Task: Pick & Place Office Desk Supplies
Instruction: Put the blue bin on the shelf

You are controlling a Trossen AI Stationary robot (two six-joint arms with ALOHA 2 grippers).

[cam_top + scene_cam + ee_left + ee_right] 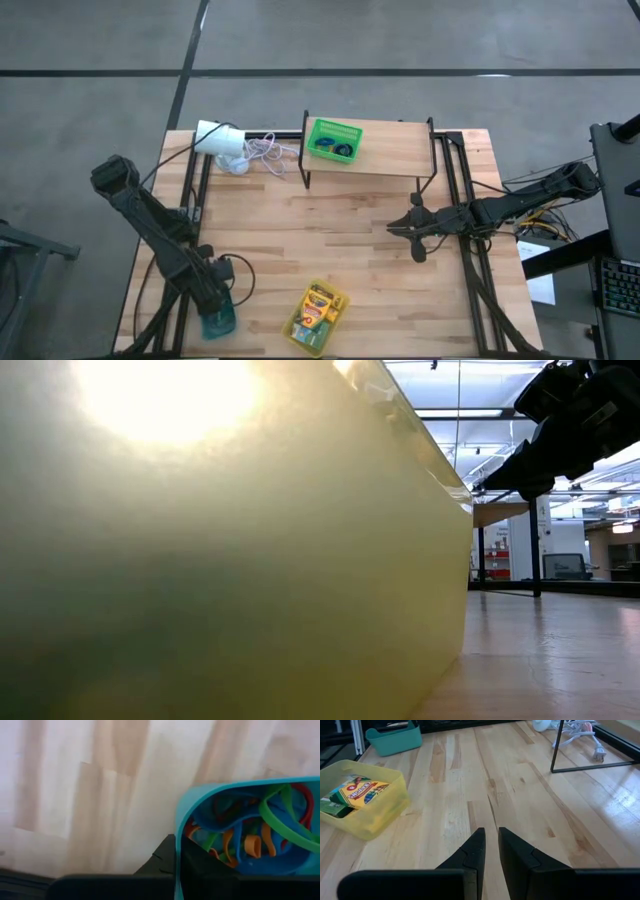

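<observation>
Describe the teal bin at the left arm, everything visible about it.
The teal bin is a small open-topped plastic-looking tub with rounded corners, standing upright on the wooden table near its front left corner. It holds tangled rubber-band loops in orange, green, blue and red. The left gripper is shut on its rim, one finger inside the wall.

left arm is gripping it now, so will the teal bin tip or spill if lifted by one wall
The teal bin looks thin-walled, so likely light but flexible. The left gripper is shut on one wall, so it may hang tilted. The rubber bands lie loose and could slide or spill.
</observation>
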